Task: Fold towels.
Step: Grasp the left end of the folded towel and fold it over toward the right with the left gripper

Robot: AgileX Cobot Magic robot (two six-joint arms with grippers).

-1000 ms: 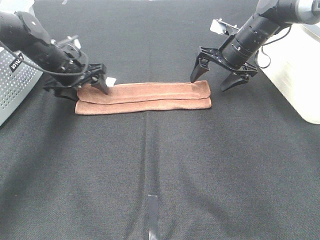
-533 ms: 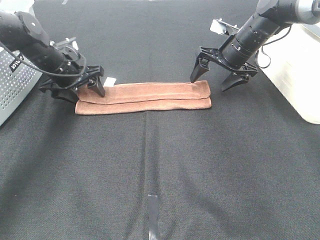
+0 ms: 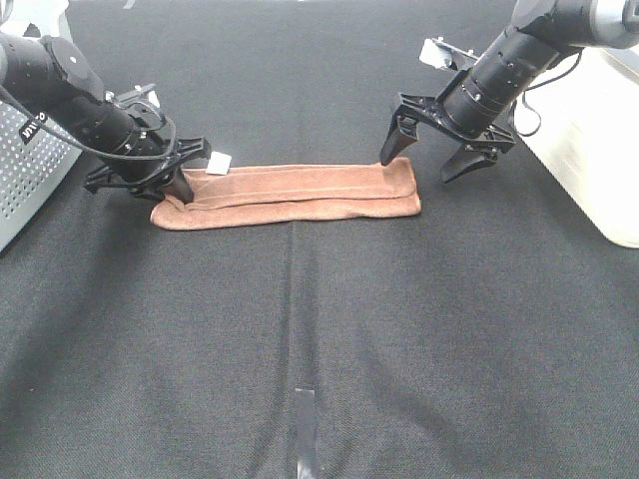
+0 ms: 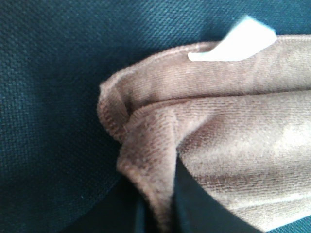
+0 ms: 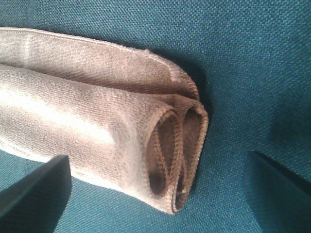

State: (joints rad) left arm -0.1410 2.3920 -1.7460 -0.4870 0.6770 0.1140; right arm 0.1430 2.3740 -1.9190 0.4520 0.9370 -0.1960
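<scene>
Exterior high view: the reddish-brown towel lies on the black cloth-covered desk, folded lengthwise into a long narrow band. A small white tag sticks out at one short end.

The left arm reaches down to that tagged end. Its jaws are closed, pinching the towel's corner just beside the tag. The left wrist view shows a ridge of the towel squeezed between the two dark fingers, with the hemmed edge puckered around the grip and the tag lying on the layer beyond it.

The right arm hangs over the towel's opposite end, jaws spread wide and holding nothing. In the right wrist view one finger stands on each side of that end, both clear of the fabric, and the towel shows its stacked layers end-on as rounded loops.

A strip of tape lies on the desk, well apart from the towel on the camera side. A white box stands beyond the towel's untagged end and a perforated grey case beyond the tagged end.
</scene>
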